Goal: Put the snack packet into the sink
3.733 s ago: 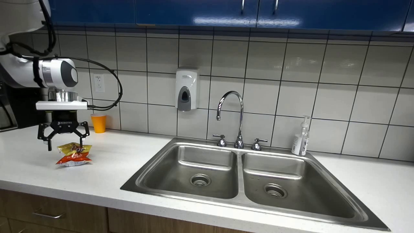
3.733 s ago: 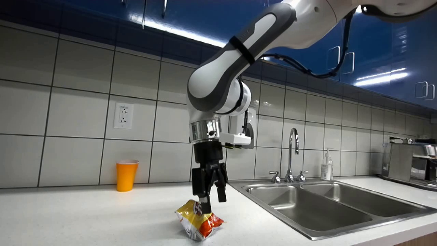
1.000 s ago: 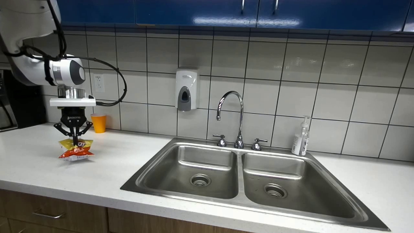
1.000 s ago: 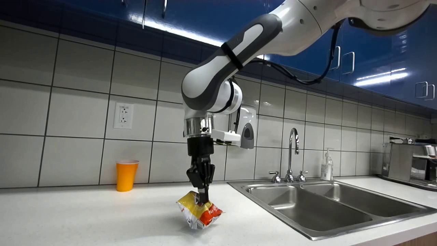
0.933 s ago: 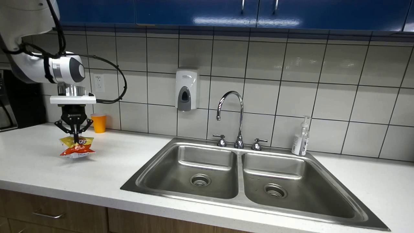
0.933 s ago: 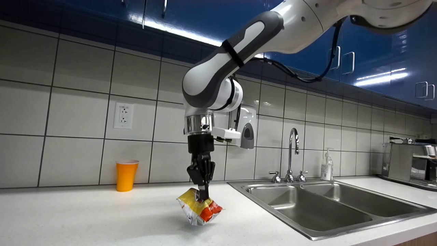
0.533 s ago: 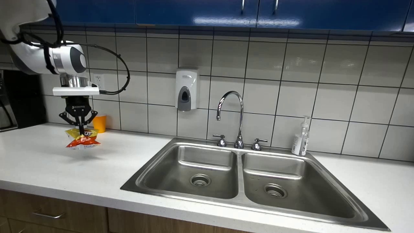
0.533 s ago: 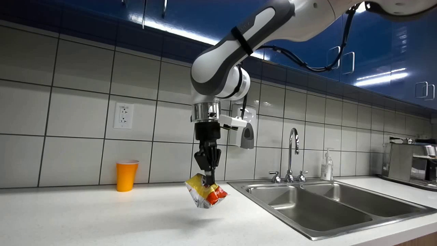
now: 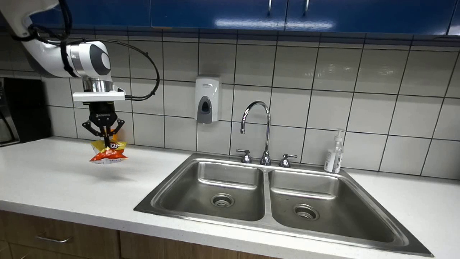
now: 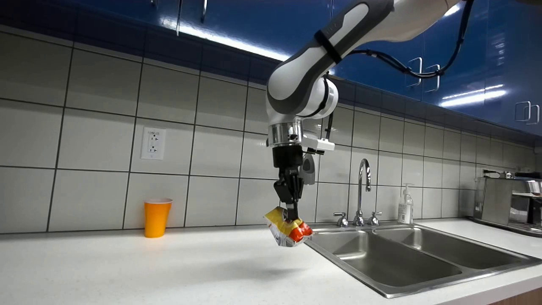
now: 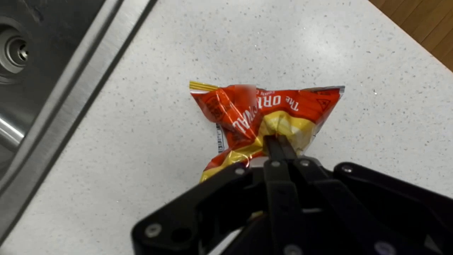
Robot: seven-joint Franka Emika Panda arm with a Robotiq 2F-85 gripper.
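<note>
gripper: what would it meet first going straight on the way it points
The gripper points down, so the snack packet it holds would likely touch the white countertop first; the gap is hard to judge.

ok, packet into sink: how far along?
Done: the gripper is shut on the snack packet, holding it off the counter; its shadow lies separate below. In hand: transfer; the wrist view shows it above counter, outside the sink. Left: position over the sink, lower, release.
</note>
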